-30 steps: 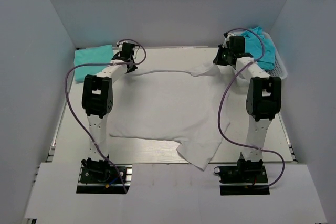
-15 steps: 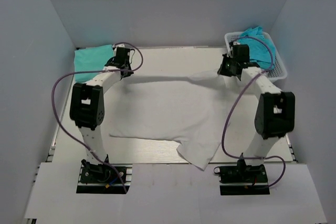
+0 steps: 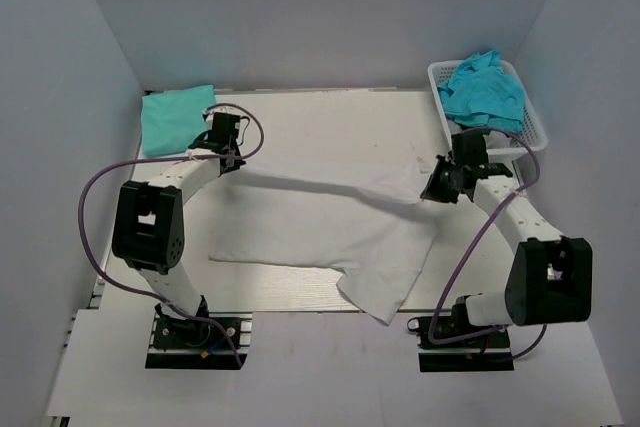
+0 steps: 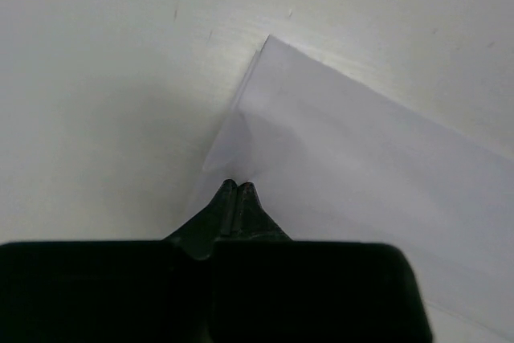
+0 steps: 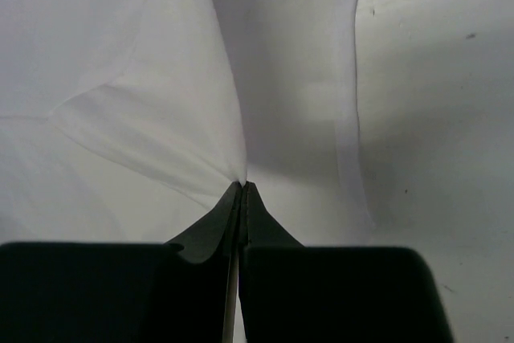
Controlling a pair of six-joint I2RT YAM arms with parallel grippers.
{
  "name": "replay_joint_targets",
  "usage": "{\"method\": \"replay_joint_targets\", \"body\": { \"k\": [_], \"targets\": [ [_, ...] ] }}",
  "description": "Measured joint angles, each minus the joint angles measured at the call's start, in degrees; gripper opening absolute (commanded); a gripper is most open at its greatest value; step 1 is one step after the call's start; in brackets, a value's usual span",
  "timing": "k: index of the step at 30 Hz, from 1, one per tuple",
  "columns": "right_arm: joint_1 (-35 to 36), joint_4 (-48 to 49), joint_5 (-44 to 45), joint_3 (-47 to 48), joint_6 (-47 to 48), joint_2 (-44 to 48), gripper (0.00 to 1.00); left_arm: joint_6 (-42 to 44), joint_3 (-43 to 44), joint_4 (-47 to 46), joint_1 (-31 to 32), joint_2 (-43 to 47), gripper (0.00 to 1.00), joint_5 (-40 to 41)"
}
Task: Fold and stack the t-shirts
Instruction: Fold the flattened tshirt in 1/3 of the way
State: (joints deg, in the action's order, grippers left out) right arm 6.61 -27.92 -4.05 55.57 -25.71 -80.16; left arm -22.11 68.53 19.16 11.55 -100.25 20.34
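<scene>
The white shirt (image 3: 320,232) lies spread over the middle of the table (image 3: 330,117). Its far edge is lifted off the surface and drawn into a long ridge between the two arms.

The left gripper (image 3: 228,154) is pressed together on that edge's left corner. In the left wrist view the cloth fans out flat from the closed tips, with a straight hem running off to the far side. The right gripper (image 3: 437,187) is likewise pinched on the right end, where the cloth bunches into creases and a seam band curves past the tips.

The shirt's near-right corner reaches over the table's near edge. Its near-left hem stops just short of that edge.

Bare table shows beyond the ridge, a broad strip running between the folded teal shirt (image 3: 177,118) in the far-left corner and the basket (image 3: 536,133) in the far-right corner. Narrower strips are free along the left and right sides of the white shirt. Crumpled teal shirts (image 3: 483,93) fill the basket, well apart from the left gripper.
</scene>
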Motion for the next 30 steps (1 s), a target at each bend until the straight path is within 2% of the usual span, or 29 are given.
{"method": "replay_joint_targets", "body": {
  "k": [2,3,4,5,6,7,8,11,13,14,18,23,26,30],
  "targets": [
    [0.00,-0.22,-0.70,-3.21,-2.29,2.23,0.00,-1.95,-2.47,1.46,0.00,1.11,0.00,0.04],
    [0.00,-0.15,-1.14,-5.33,-3.41,3.50,0.00,-3.26,-3.41,2.71,0.00,1.62,0.05,0.20],
    [0.00,-0.13,-1.73,-7.32,-4.39,4.46,0.00,-4.74,-4.00,4.00,0.00,1.92,0.34,0.42],
    [0.00,0.42,-2.29,-9.86,-5.73,5.53,0.15,-6.08,-4.46,5.60,0.00,2.21,0.49,0.66],
    [0.00,0.92,-2.69,-12.24,-7.08,6.43,0.25,-7.21,-4.66,6.95,0.00,2.29,0.64,0.87],
    [0.00,1.14,-3.15,-14.82,-8.07,7.30,0.38,-8.31,-4.74,7.91,-0.02,2.32,0.79,1.14],
    [0.00,1.05,-3.56,-17.09,-8.92,8.07,0.63,-9.25,-4.74,9.16,-0.07,2.32,0.97,1.31],
    [0.00,0.59,-4.02,-21.38,-10.01,10.32,0.80,-12.72,-4.37,13.94,-0.11,2.32,1.00,2.10],
    [0.00,0.17,-3.96,-21.35,-9.66,12.04,0.82,-14.49,-2.95,17.99,-0.11,2.29,1.00,2.73],
    [0.00,0.02,-3.72,-20.50,-9.14,12.81,0.90,-15.04,-1.86,19.58,-0.13,2.29,1.00,2.95],
    [0.00,0.52,-3.21,-13.11,-6.86,13.35,0.90,-16.04,3.06,21.49,-0.15,3.17,1.00,2.56],
    [0.31,8.07,-5.20,-6.71,-6.03,10.16,0.90,-14.23,5.77,15.50,-0.15,4.85,1.00,-3.23],
    [0.76,11.69,-6.67,-5.68,-6.01,5.20,0.90,-13.20,8.09,11.89,-0.09,1.90,1.00,-7.19],
    [1.55,14.64,-7.23,-3.06,-5.46,-4.98,0.90,-12.57,11.56,8.46,-0.11,-6.21,1.00,-10.99]
  ]
}}
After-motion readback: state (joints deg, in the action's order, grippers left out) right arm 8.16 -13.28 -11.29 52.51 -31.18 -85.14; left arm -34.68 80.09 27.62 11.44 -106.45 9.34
